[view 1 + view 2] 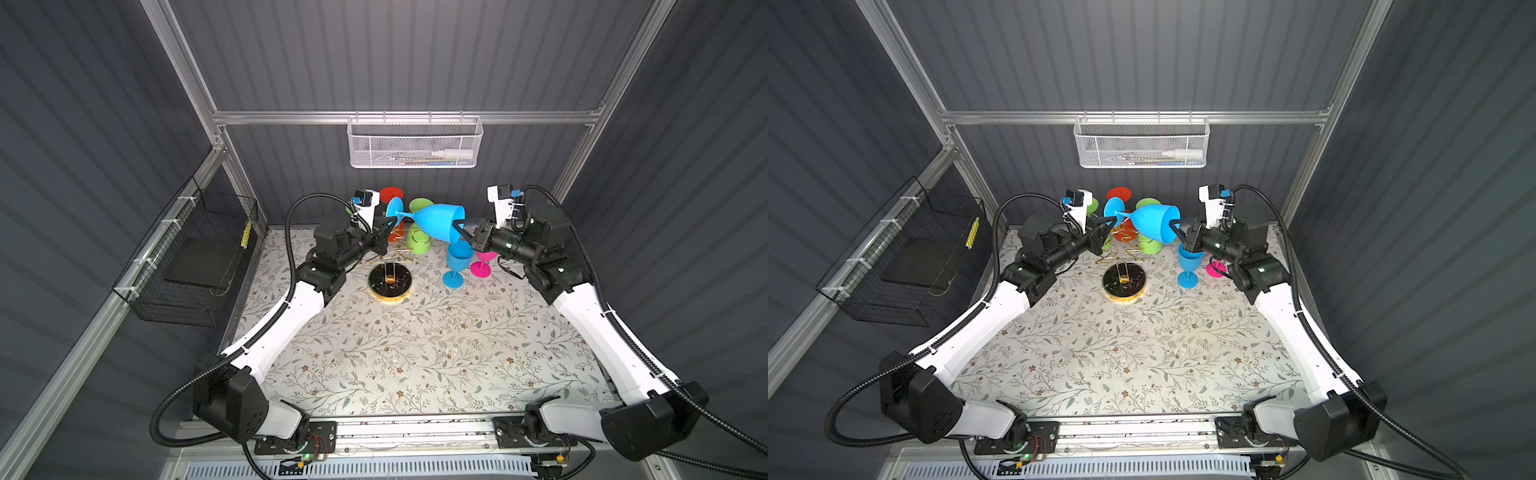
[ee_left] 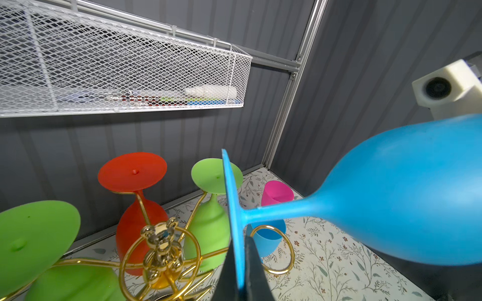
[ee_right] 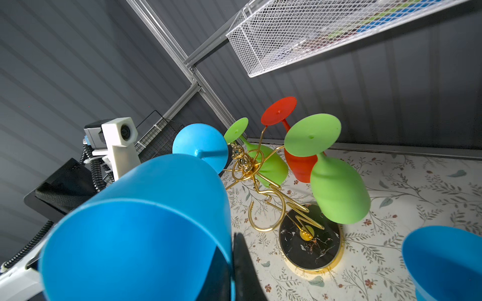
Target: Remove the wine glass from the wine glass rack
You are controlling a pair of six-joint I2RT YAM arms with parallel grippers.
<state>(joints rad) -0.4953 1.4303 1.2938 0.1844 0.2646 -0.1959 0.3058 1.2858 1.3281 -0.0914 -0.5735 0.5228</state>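
Blue glass (image 2: 391, 208): smooth, matt plastic; red glass (image 2: 133, 172) and green glass (image 2: 34, 234) have the same finish. Rack (image 2: 159, 247): thin polished gold metal wire, mirror-bright on its bear finial. Base (image 3: 313, 250): glossy black marble-look top with a shiny gold rim. Fingers (image 2: 254, 271): matt black plastic. Basket (image 2: 130, 65): white-coated metal mesh. Counter (image 1: 415, 353): matt covering with a printed leaf-and-flower pattern. Walls (image 1: 415, 54): matt grey ribbed panels. Frame (image 1: 291, 117): satin aluminium.

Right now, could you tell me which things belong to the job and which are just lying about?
Job: held blue plastic wine glass; gold wire rack, black base; left hand; right hand.
Lying about: white mesh basket; black wire basket.
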